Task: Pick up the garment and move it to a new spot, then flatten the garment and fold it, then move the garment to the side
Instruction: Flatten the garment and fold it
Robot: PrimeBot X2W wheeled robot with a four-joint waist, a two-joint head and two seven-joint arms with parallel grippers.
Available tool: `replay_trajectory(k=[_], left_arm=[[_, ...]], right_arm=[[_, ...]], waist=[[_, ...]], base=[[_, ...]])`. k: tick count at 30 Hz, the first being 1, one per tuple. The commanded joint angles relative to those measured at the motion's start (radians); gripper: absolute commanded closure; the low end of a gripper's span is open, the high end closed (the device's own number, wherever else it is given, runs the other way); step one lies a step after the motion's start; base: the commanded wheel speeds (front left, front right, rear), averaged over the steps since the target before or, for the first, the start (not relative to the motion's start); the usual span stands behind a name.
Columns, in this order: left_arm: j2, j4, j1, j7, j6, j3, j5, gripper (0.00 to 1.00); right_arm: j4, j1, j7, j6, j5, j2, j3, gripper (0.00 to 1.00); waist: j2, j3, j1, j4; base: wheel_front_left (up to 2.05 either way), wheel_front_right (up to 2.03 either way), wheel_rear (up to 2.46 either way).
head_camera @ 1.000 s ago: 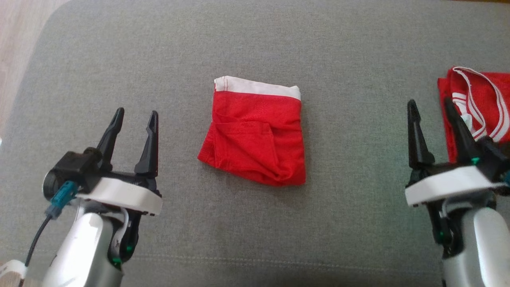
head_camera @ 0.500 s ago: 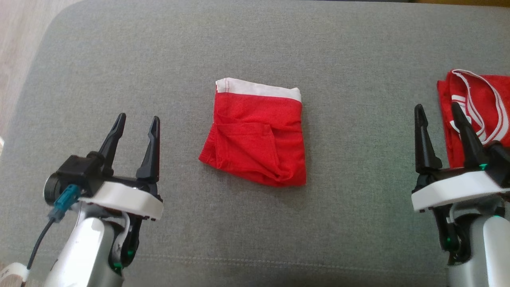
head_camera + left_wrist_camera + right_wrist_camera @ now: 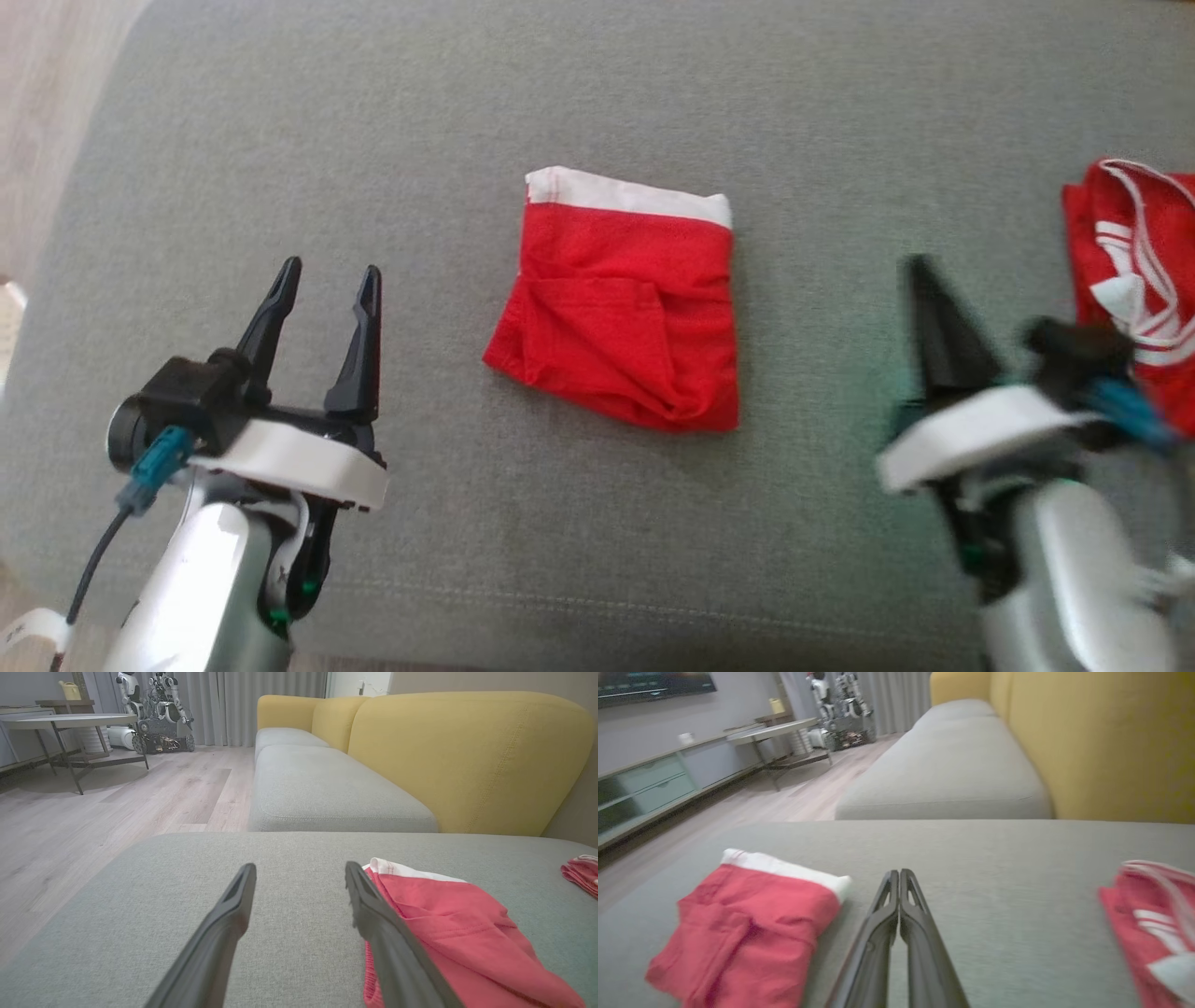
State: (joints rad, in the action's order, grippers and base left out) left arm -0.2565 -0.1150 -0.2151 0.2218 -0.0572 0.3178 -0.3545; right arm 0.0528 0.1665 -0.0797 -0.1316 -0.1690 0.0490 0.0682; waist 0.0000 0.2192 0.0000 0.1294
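We see the folded red garment point(image 3: 616, 303) lying at frame centre on the grey cushion point(image 3: 373, 112); the left gripper point(image 3: 330, 273), lower left, holds its fingers apart, the right gripper point(image 3: 900, 873) holds them pressed together.

Red garment point(image 3: 621, 308) edged in white, grey cushion point(image 3: 373, 140), red second garment point(image 3: 1134, 280) striped white, yellow sofa back point(image 3: 467, 756)

Silver forearms point(image 3: 201, 579), white wrist plates point(image 3: 289, 457), dark claws.
The left claw point(image 3: 330, 273) carries a teal plug point(image 3: 154, 462) with a black cable point(image 3: 93, 555); the right claw point(image 3: 924, 280) shows a blue plug point(image 3: 1125, 411), blurred.
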Motion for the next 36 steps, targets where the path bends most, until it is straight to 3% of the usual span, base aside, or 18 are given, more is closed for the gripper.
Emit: replay_trajectory(k=[1,7,15,27,32,36], left_arm=[[-0.026,0.027,-0.054,0.006,0.003,-0.033,-0.007,0.00],[-0.004,0.008,-0.083,0.017,0.013,-0.018,-0.009,0.00],[0.016,-0.017,-0.103,0.029,0.022,-0.012,-0.012,0.00],[0.021,-0.038,-0.099,0.037,0.026,-0.021,-0.008,0.00],[0.015,-0.037,-0.091,0.038,0.022,-0.028,-0.007,0.00],[0.001,-0.034,-0.074,0.039,0.015,-0.040,-0.007,0.00]], right_arm=[[-0.008,0.058,-0.002,0.001,-0.014,0.001,0.061,1.00],[0.206,0.156,0.017,0.001,-0.093,0.001,0.261,1.00],[0.421,0.253,0.067,0.001,-0.177,0.001,0.384,1.00],[0.454,0.327,0.115,0.001,-0.323,0.001,0.678,1.00],[0.448,0.343,0.175,0.001,-0.348,0.001,0.655,1.00],[0.419,0.338,0.234,0.001,-0.326,0.001,0.548,1.00]], waist=[[0.0000,0.010,0.0000,0.015],[0.0000,0.033,0.0000,0.071],[0.0000,0.050,0.0000,0.118],[0.0000,0.044,0.0000,0.115],[0.0000,0.035,0.0000,0.096],[0.0000,0.020,0.0000,0.068]], base=[[0.00,0.00,0.00],[0.00,0.00,0.00],[0.00,0.00,0.00],[0.00,0.00,0.00],[0.00,0.00,0.00],[0.00,0.00,0.00]])
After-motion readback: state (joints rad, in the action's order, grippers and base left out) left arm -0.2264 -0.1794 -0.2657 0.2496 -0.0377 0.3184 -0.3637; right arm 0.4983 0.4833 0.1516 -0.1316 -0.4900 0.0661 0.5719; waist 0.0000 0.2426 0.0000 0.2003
